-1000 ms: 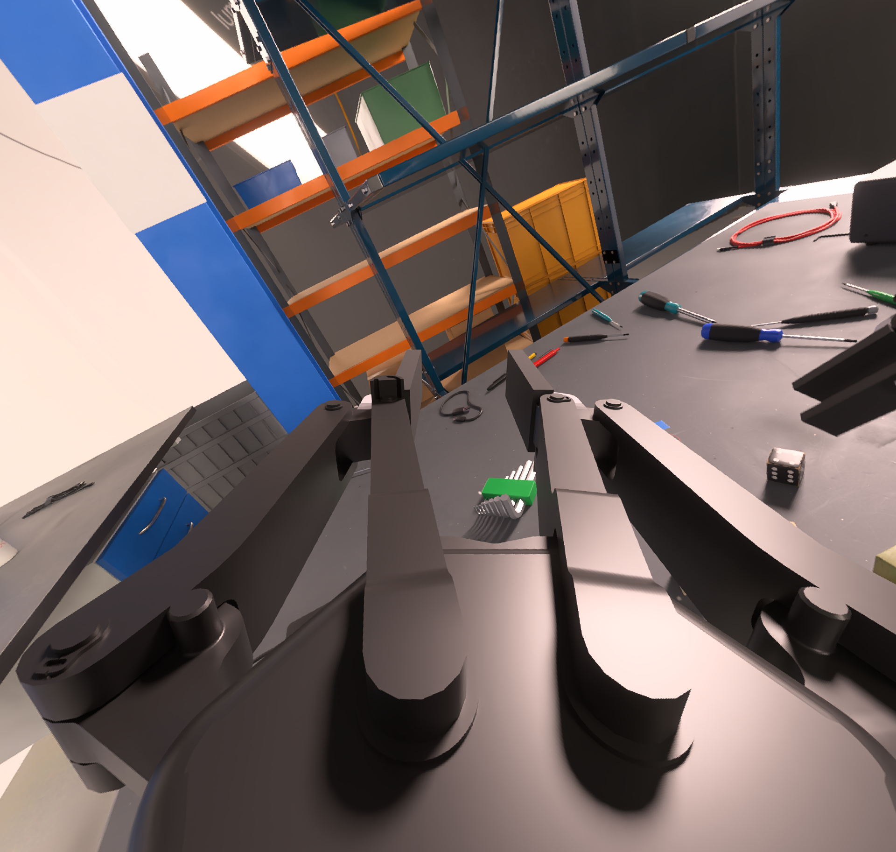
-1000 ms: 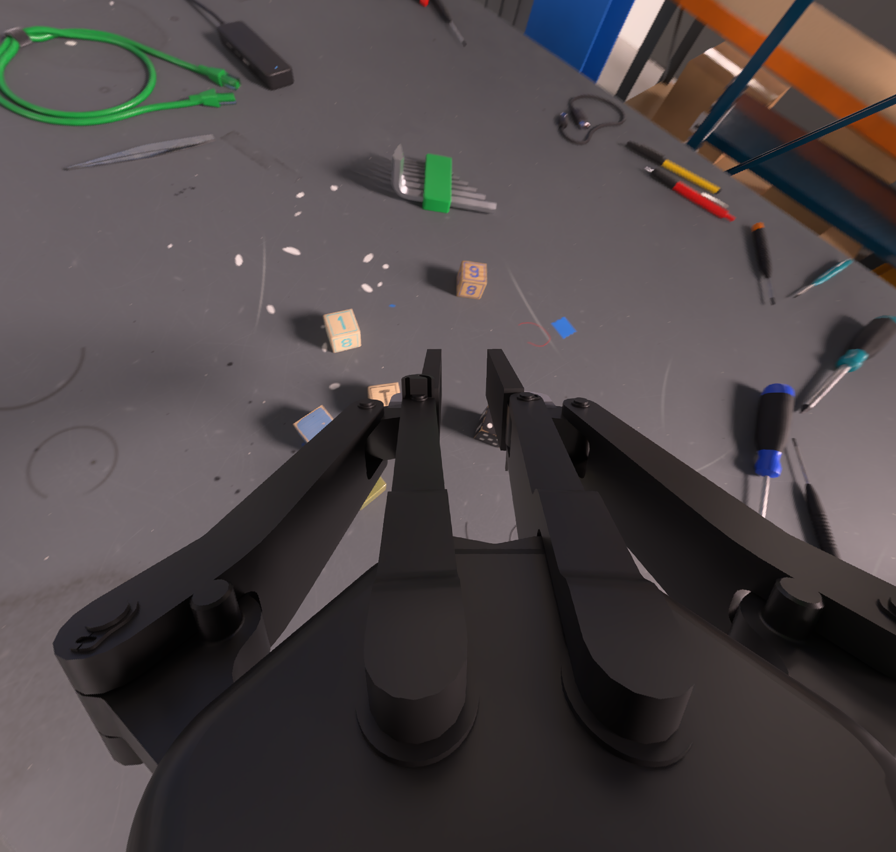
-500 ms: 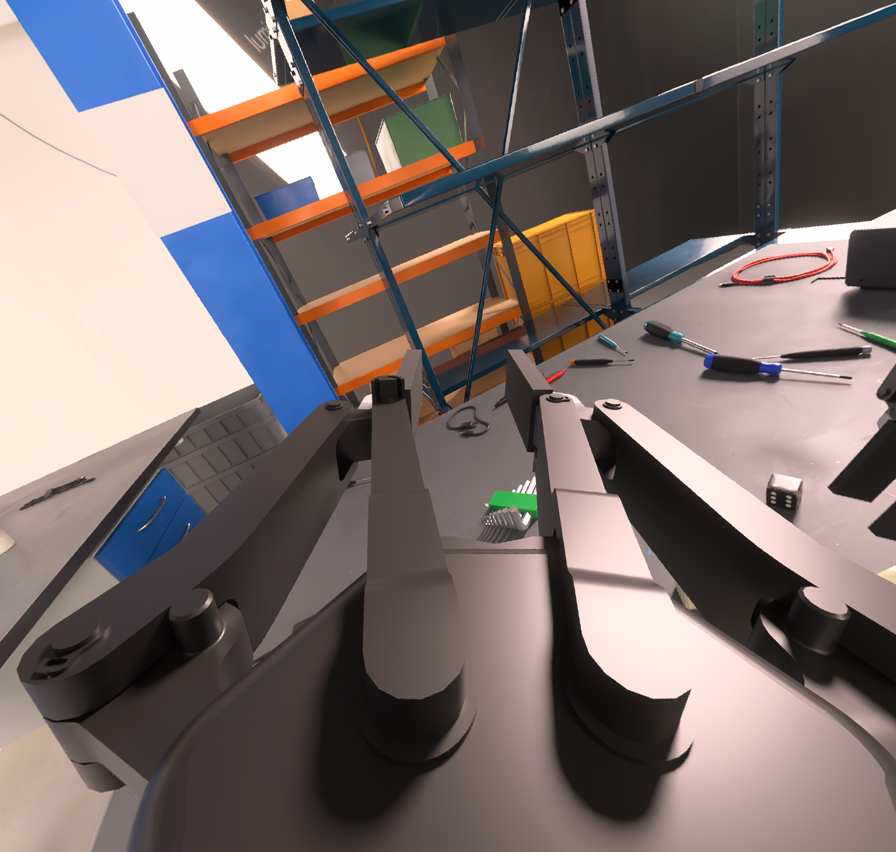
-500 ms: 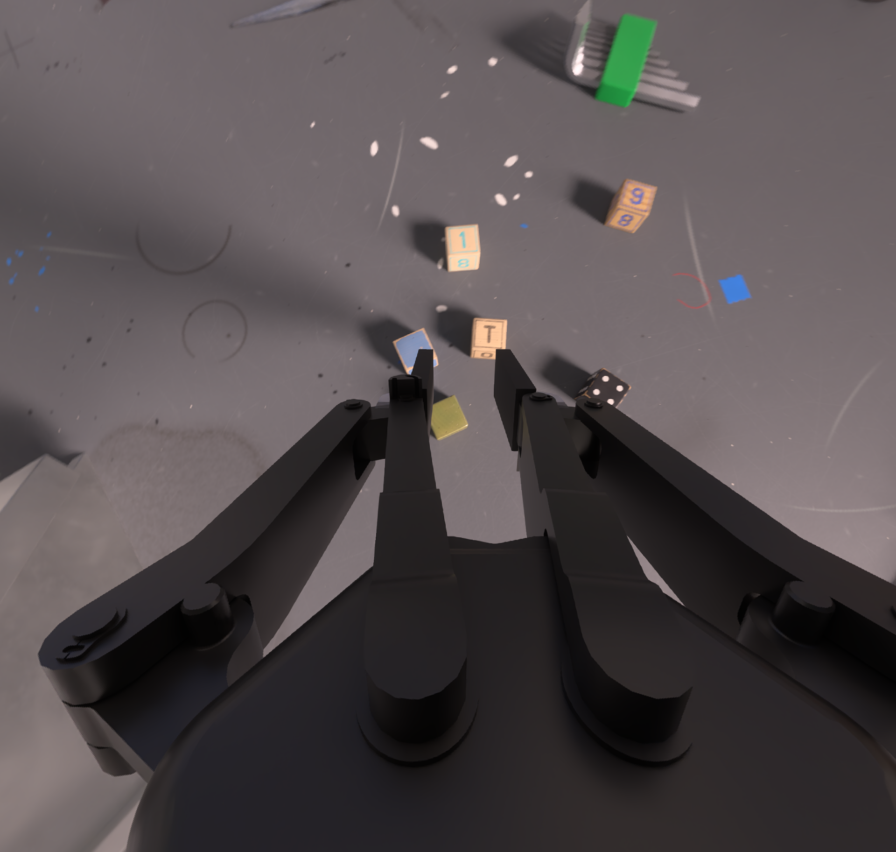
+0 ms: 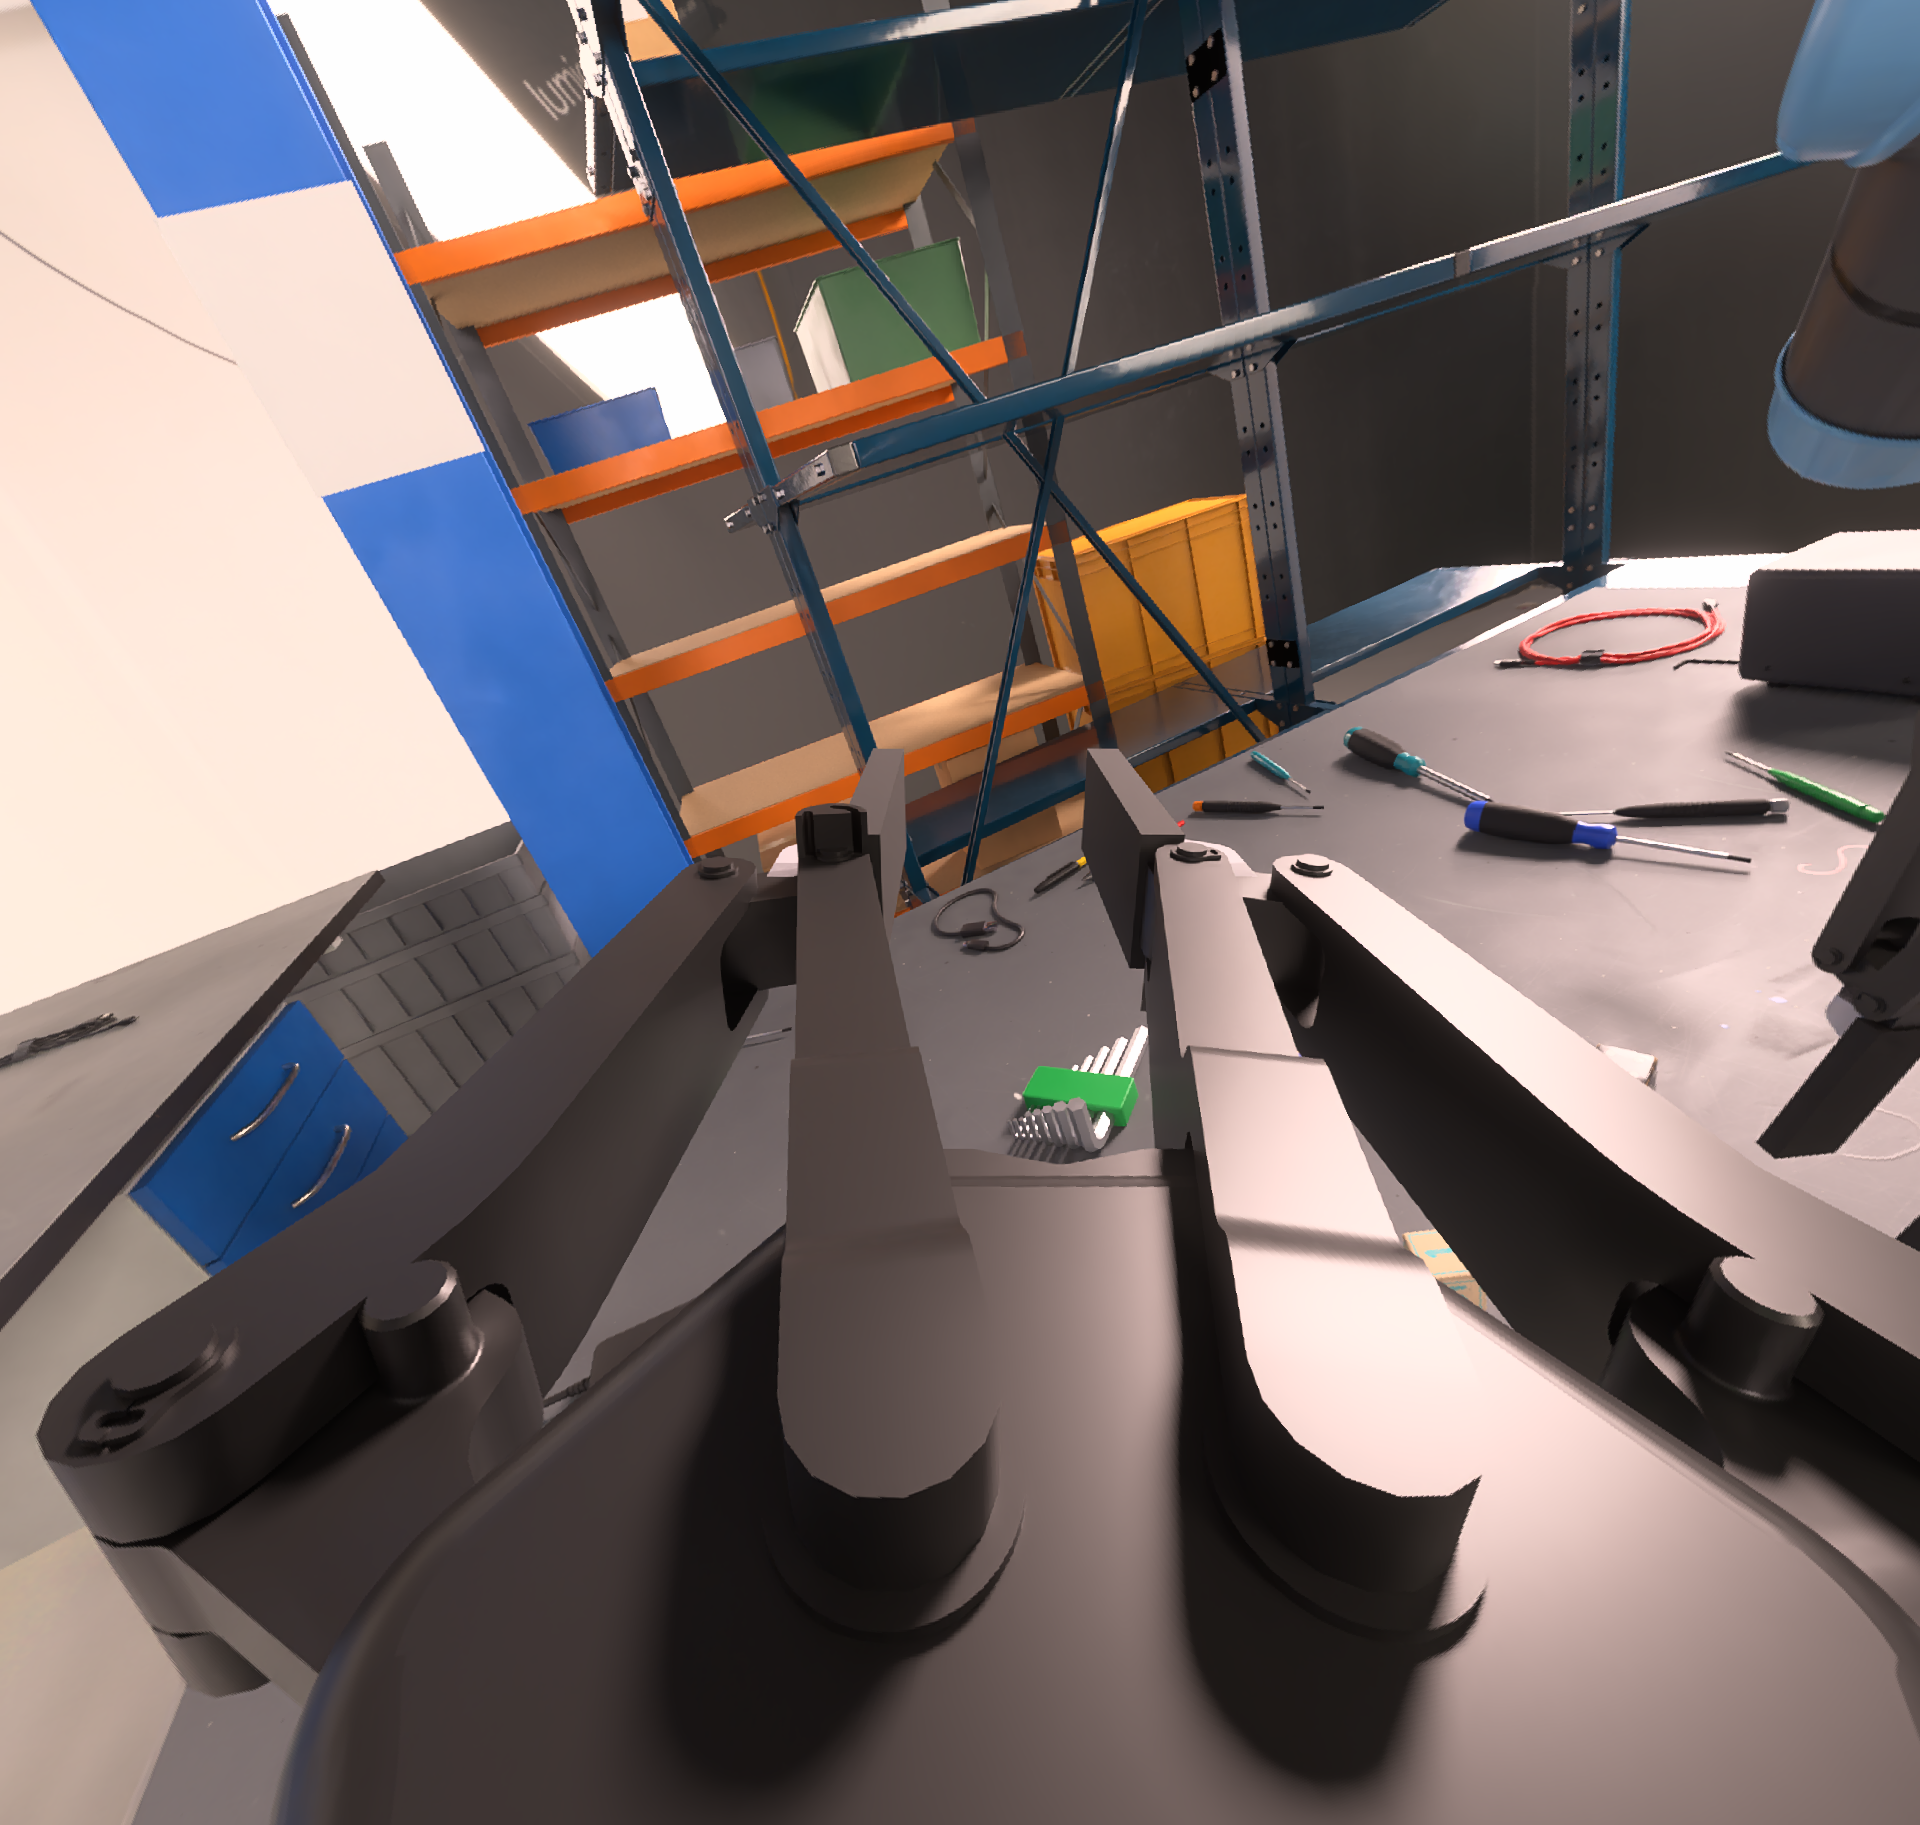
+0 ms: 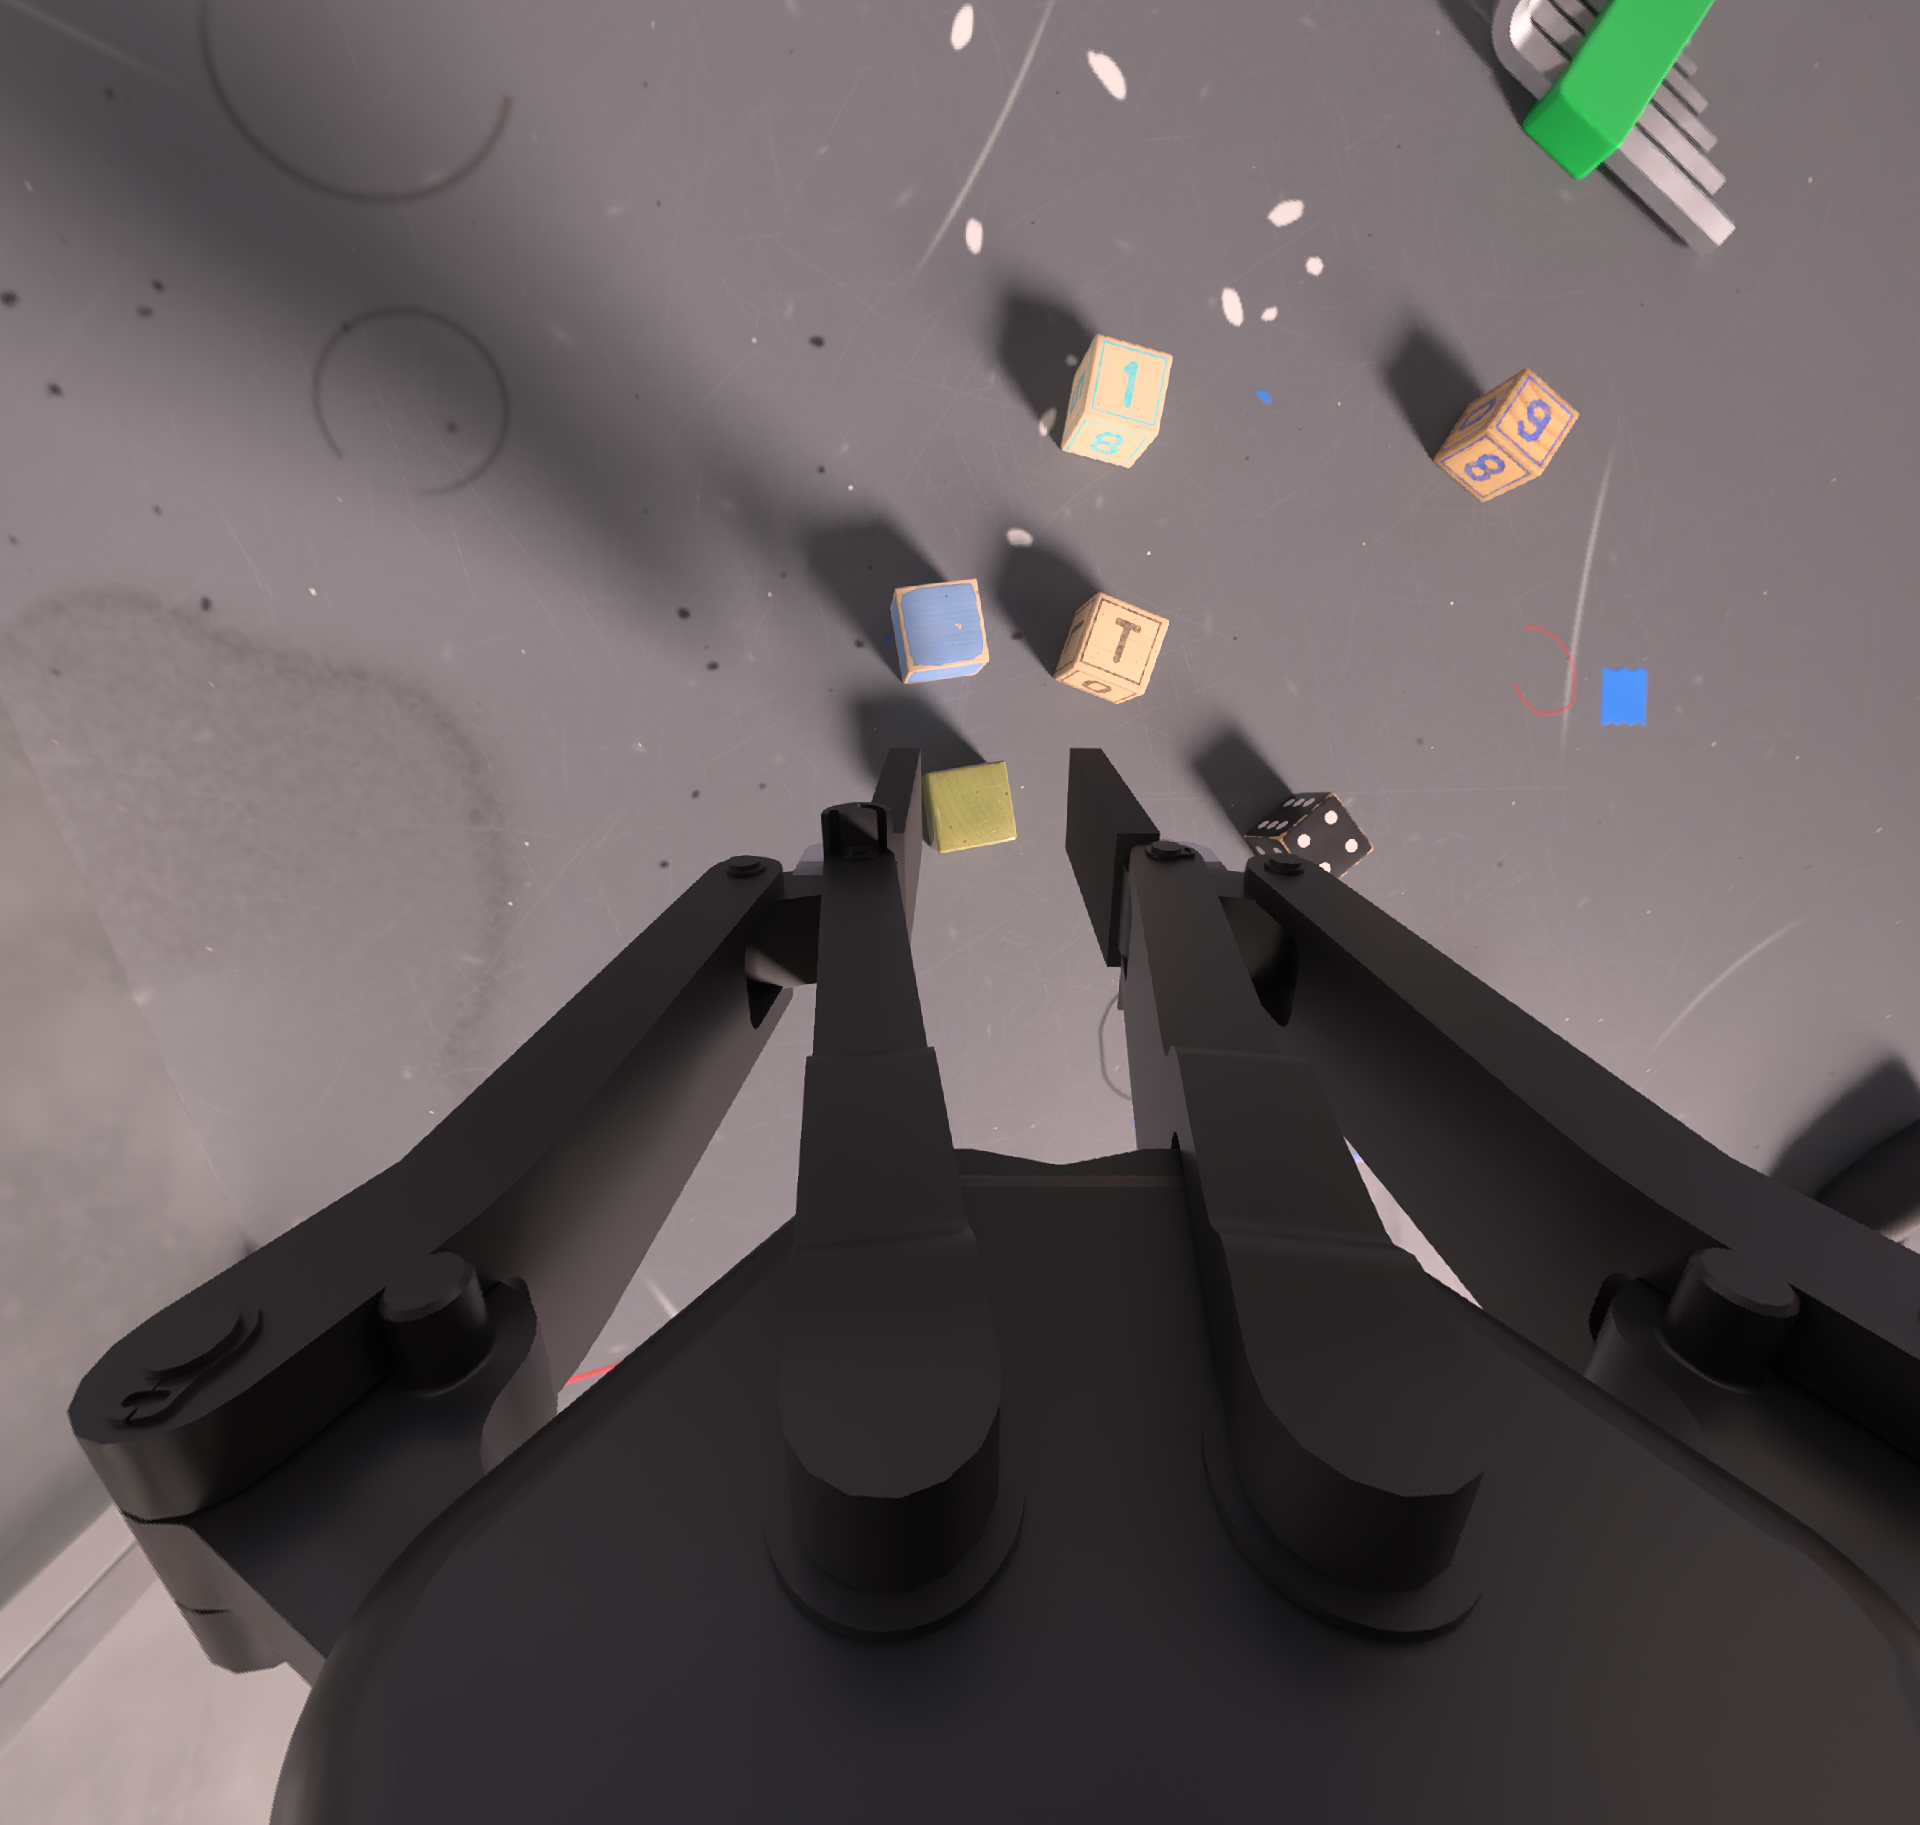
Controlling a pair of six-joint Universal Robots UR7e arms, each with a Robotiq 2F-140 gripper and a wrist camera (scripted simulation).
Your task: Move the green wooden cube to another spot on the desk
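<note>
Below me, my right pincer [image 6: 995, 788] hangs open over the desk [image 6: 520, 632], the green cube [image 6: 968, 807] lying between its fingers, close to the left one. Just beyond sit a blue block [image 6: 938, 629] and a lettered block [image 6: 1311, 830]. My left pincer [image 5: 992, 809] is open too, empty.

The right tool [image 6: 995, 788] hung parted over the green cube [image 6: 968, 805], which lay close to its left finger. A black die [image 6: 1311, 830] crowded the right finger; a blue block [image 6: 938, 629] and lettered block [image 6: 1112, 646] stood just beyond. Leftward, the worktop [image 6: 436, 757] lay open.
</note>
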